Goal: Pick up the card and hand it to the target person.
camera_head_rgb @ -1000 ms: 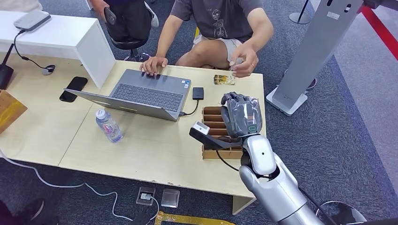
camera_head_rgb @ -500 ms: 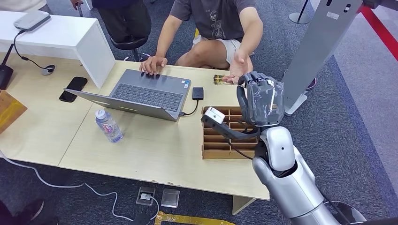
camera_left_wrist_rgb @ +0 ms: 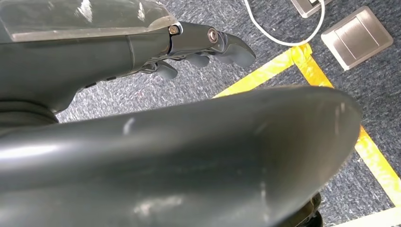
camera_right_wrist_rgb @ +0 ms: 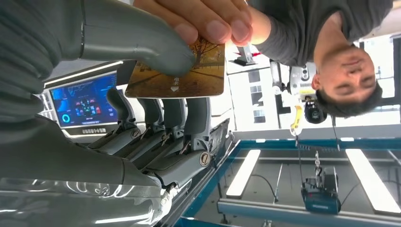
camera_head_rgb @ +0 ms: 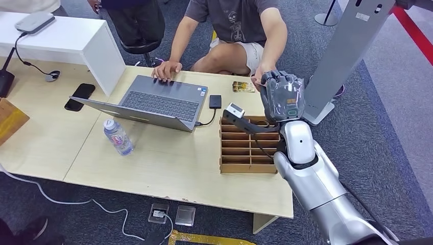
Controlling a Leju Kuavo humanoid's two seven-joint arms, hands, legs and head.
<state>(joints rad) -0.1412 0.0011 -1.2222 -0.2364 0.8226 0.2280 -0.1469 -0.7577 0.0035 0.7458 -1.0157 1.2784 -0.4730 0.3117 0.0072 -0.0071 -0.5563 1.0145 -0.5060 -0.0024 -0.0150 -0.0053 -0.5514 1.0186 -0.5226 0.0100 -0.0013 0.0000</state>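
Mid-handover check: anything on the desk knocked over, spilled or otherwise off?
Nothing stands out. The water bottle stands upright, the wooden divider tray sits square on the desk, and the card sits between the right hand's thumb and the person's fingers, which already touch it.

The card (camera_right_wrist_rgb: 182, 71) shows orange trees. It sits between the right hand's (camera_right_wrist_rgb: 142, 94) thumb and the person's fingers (camera_right_wrist_rgb: 208, 21).

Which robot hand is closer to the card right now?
Right. The right robot hand holds the card, thumb on its face, while the person's fingers grip its edge. The left robot hand hangs over the carpet.
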